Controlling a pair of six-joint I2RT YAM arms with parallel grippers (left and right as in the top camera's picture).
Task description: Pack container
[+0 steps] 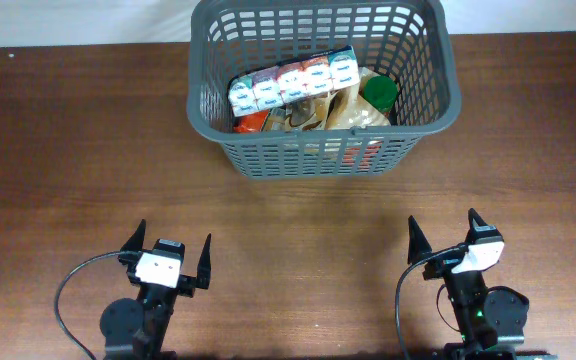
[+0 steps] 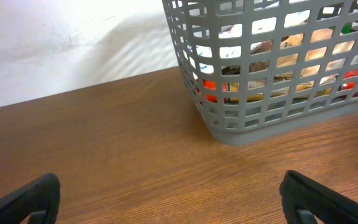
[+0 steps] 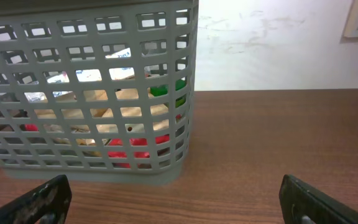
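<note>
Left end effector (image 1: 174, 232) and right end effector (image 1: 442, 216) (both released wide) sit well apart from the container (image 1: 318, 137).

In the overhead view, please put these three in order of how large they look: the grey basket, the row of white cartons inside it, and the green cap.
1. The grey basket, by far the largest.
2. The row of white cartons, lying across the top of the contents.
3. The green cap, the smallest, though it may be partly hidden.
</note>
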